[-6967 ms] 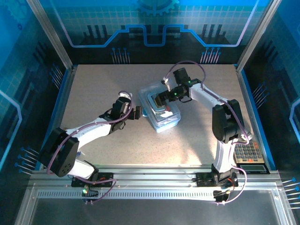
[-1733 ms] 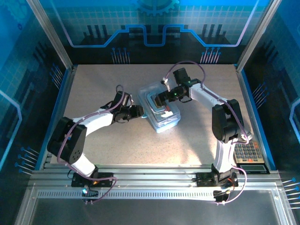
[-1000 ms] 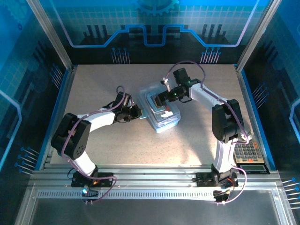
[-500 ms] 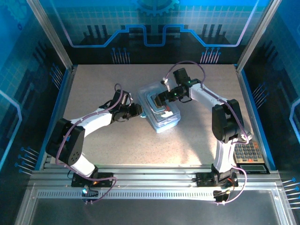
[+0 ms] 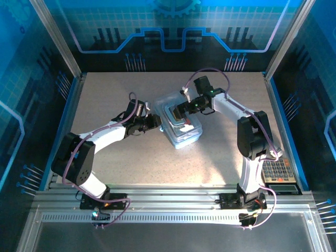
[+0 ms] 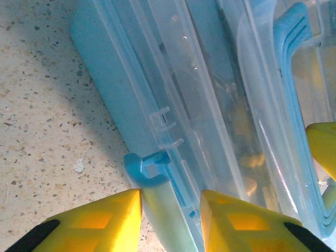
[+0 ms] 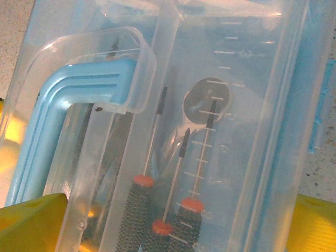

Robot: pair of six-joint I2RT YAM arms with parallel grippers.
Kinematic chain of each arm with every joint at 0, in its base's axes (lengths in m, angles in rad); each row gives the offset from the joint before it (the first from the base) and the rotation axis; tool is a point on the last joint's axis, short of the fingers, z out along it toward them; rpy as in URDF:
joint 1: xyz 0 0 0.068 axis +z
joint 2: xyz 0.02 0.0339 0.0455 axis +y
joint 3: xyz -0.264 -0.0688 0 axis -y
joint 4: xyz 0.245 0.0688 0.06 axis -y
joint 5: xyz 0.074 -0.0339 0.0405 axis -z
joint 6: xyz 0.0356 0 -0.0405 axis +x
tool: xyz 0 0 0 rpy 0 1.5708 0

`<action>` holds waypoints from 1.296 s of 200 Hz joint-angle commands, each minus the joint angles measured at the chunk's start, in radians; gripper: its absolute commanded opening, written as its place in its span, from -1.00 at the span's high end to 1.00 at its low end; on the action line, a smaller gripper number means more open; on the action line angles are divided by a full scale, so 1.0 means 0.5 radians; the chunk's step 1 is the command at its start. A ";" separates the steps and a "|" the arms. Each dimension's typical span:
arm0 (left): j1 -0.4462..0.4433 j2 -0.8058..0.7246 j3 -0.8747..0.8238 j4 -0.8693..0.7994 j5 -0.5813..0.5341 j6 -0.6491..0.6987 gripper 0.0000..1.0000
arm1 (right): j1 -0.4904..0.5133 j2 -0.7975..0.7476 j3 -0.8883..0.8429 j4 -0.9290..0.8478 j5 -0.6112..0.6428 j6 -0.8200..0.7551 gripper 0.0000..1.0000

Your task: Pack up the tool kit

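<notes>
The tool kit case (image 5: 182,132) lies mid-table, translucent light blue, with its clear lid (image 7: 247,105) down and the blue handle (image 7: 58,115) folded flat. Through the lid I see red-and-black screwdrivers (image 7: 139,210) and dark pliers jaws (image 7: 113,152). My right gripper (image 5: 179,111) rests on top of the case, open wide, one yellow finger (image 7: 31,220) at each long side. My left gripper (image 5: 156,122) is at the case's left side, its jaws a little apart. The blue side latch (image 6: 149,168) lies between its fingertips (image 6: 105,220).
Speckled beige table (image 5: 131,173) with blue rails along both sides. A calculator-like device (image 5: 277,170) sits at the right edge near the right arm's base. There is open tabletop in front of and behind the case.
The left gripper's jaws have closed from wide open to partly apart at the case's left side, and it has edged closer to the case. The right arm and the case have not moved.
</notes>
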 commanded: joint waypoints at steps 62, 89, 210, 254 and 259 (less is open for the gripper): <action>-0.040 0.037 0.049 0.100 0.077 -0.015 0.30 | 0.060 0.198 -0.117 -0.365 -0.133 -0.047 -0.99; -0.041 0.033 0.045 0.112 0.076 -0.018 0.31 | 0.057 0.195 -0.118 -0.360 -0.137 -0.047 -0.99; -0.059 0.042 -0.058 0.336 0.171 -0.169 0.31 | 0.058 0.202 -0.121 -0.360 -0.140 -0.044 -0.99; -0.071 0.084 -0.128 0.445 0.200 -0.232 0.33 | 0.057 0.201 -0.123 -0.363 -0.140 -0.046 -0.99; -0.074 0.090 -0.132 0.455 0.204 -0.238 0.33 | 0.057 0.202 -0.123 -0.363 -0.139 -0.045 -0.99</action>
